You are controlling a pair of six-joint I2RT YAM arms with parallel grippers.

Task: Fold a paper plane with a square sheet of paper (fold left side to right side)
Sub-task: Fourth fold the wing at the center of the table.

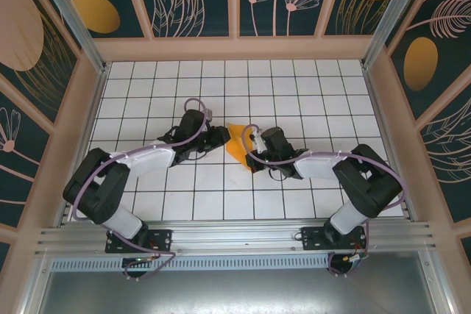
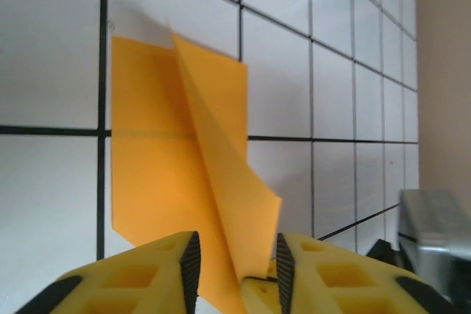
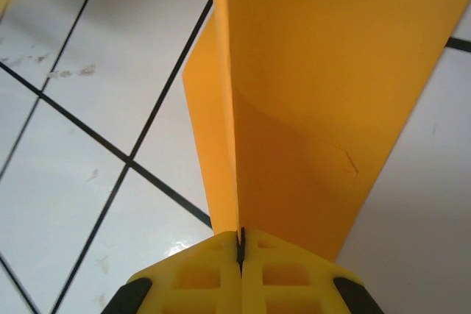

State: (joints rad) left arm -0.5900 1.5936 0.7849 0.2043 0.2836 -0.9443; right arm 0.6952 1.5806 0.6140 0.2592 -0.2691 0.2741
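The square sheet of paper (image 1: 235, 143) is bright orange and sits mid-table between my two grippers, partly folded with one flap lifted off the tiles. In the left wrist view the sheet (image 2: 162, 167) lies flat on the left, and its raised flap runs down to the fingertips of my right gripper, seen beyond my left gripper (image 2: 238, 255). That gripper's jaws stand apart and the flap is beyond them, not between them. My right gripper (image 3: 241, 239) is shut, pinching the near edge of the upright paper (image 3: 316, 108). From above, the left gripper (image 1: 221, 137) and right gripper (image 1: 252, 154) flank the sheet.
The white tiled table (image 1: 294, 86) has black grid lines and is walled by patterned panels on three sides. An aluminium rail (image 1: 235, 239) carries the arm bases along the near edge. A grey part of the right arm (image 2: 434, 233) shows beside the left fingers.
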